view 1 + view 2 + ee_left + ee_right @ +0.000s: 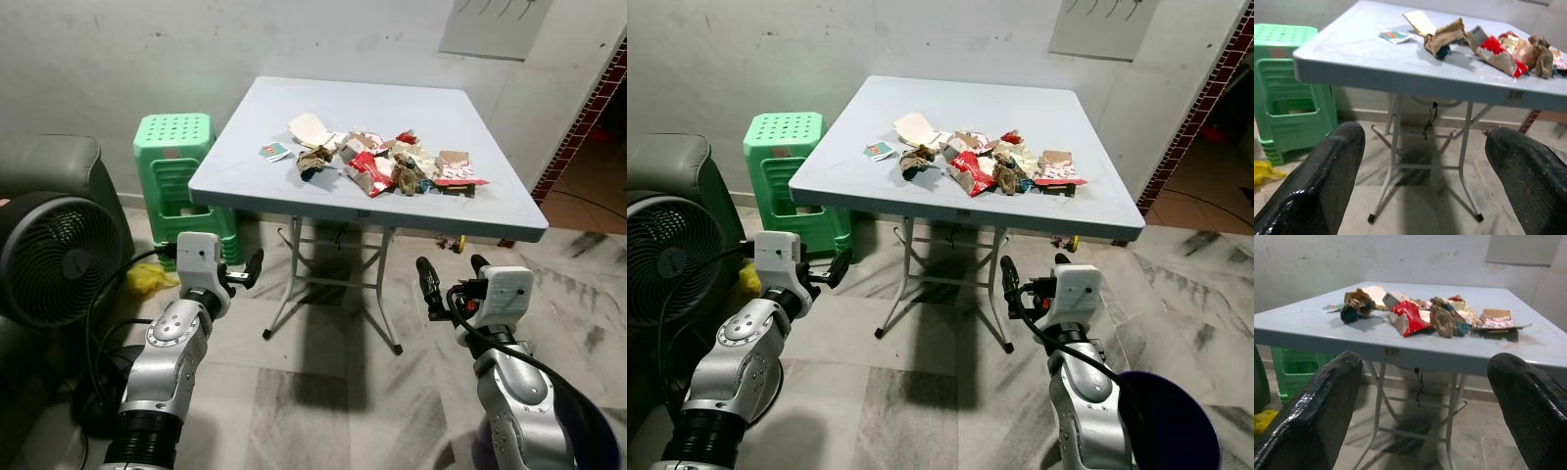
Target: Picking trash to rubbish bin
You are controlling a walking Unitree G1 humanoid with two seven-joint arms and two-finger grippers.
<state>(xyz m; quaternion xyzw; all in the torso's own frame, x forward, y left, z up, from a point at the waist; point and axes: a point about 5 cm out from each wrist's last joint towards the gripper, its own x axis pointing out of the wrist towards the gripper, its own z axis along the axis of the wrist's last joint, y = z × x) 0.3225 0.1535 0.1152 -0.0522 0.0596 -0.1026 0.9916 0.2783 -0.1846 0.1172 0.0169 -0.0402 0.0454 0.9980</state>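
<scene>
A pale blue folding table stood on a marbled tile floor against a grey wall, and the trash lay heaped toward its near middle: a crumpled red wrapper, a brown crumpled paper, a flat cream sheet, a small printed card lying a little apart on the left, and a flattened carton piece at the right end of the heap. Both arms were raised in front of the table, slightly above the height of its top and short of its near edge. The left gripper hung before the table's left front corner with its jaws spread wide and holding nothing; in the left wrist view the two black fingers framed the table legs and the underside of the edge. The right gripper hung before the right front part of the table, jaws likewise parted and empty, its fingers framing the heap from slightly above table height. A dark blue rubbish bin stood on the floor at the robot's right side, near the right arm. A stack of green plastic stools stood just left of the table, a black floor fan and a dark sofa farther left, with something yellow on the floor near the stools.
</scene>
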